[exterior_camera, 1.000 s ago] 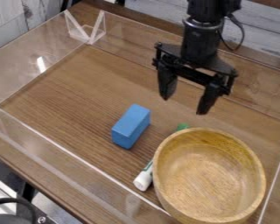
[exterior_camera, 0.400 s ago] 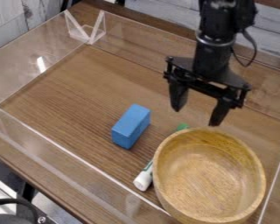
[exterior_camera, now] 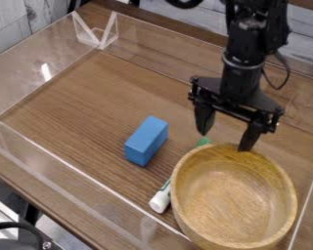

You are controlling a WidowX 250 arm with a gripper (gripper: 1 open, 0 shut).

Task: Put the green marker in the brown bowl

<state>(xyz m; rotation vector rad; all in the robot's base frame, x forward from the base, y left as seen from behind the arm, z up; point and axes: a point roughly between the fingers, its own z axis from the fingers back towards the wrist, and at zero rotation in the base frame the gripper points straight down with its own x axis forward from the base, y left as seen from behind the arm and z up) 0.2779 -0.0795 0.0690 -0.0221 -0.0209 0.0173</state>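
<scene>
Gripper (exterior_camera: 233,126) released, jaws spread, above far rim of brown bowl (exterior_camera: 234,198). Green marker (exterior_camera: 163,197) mostly hidden under bowl's left edge; blue block (exterior_camera: 146,141) left.

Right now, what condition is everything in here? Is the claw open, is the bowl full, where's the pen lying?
gripper: open, pointing down, holding nothing, just above the bowl's far rim.
brown bowl: upright, nothing inside.
green marker: lying on the table, mostly hidden behind the bowl's rim, not in the bowl.
blue block: lying flat on the table, apart from the bowl.
</scene>
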